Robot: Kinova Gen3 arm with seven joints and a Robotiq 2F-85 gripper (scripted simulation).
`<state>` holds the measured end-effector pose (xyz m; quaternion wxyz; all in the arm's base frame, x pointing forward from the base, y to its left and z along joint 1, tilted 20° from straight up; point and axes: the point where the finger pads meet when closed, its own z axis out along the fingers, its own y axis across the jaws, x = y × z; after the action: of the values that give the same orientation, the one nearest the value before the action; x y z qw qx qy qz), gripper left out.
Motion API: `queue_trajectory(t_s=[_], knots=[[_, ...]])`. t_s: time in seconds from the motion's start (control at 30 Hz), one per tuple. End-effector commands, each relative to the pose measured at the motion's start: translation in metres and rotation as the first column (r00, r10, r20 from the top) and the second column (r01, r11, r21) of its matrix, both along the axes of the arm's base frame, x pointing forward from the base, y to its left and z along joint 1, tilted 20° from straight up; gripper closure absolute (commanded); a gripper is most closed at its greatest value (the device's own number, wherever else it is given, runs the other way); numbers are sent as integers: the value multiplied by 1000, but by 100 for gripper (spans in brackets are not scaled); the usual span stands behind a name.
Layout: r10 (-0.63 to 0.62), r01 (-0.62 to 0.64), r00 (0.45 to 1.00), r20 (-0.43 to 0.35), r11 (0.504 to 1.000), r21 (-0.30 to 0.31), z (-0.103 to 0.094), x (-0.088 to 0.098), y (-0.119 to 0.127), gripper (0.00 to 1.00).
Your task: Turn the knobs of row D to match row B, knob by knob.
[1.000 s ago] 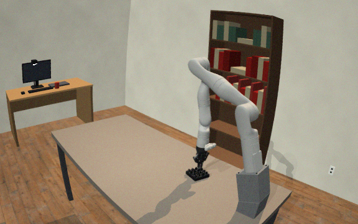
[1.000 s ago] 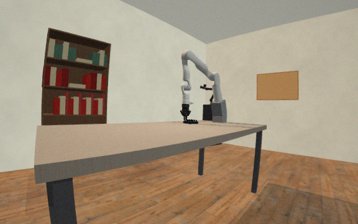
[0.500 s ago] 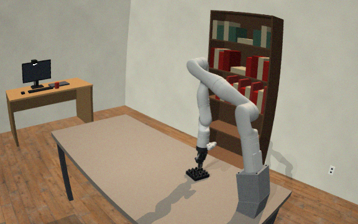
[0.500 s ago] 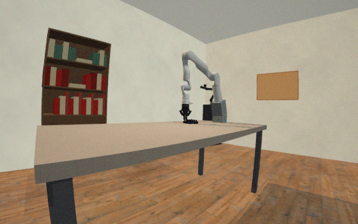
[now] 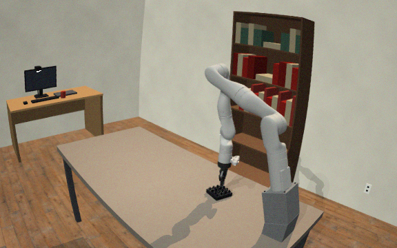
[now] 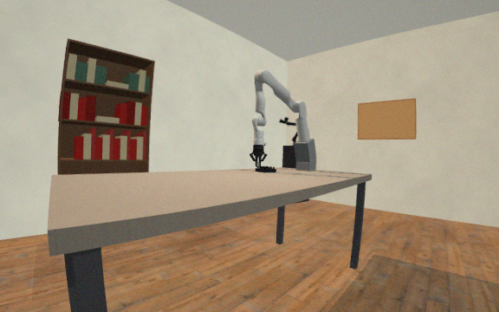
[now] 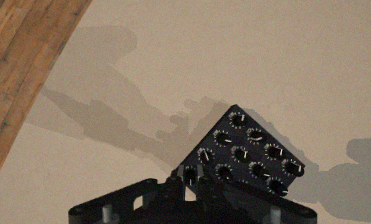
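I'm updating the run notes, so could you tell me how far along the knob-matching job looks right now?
Done: cannot be confirmed, since the names and marks are too small to read. In hand: the gripper is shut on a corner knob of the knob box, which stands flat on the table. Left: checking row D against row B, then releasing.

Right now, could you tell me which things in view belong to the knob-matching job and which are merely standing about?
Part of the job:
knob box
gripper, shut on a corner knob
table

Just standing about:
bookshelf
desk
monitor
corkboard
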<state>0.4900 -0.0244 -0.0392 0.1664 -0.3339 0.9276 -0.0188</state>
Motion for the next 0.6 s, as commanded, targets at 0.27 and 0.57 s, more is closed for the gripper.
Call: queue_trajectory(t_s=[0.27, 0.57], knots=[[225, -223, 974, 14, 972, -77, -1, 0, 2, 92], [352, -348, 936, 11, 929, -124, -1, 0, 2, 92]])
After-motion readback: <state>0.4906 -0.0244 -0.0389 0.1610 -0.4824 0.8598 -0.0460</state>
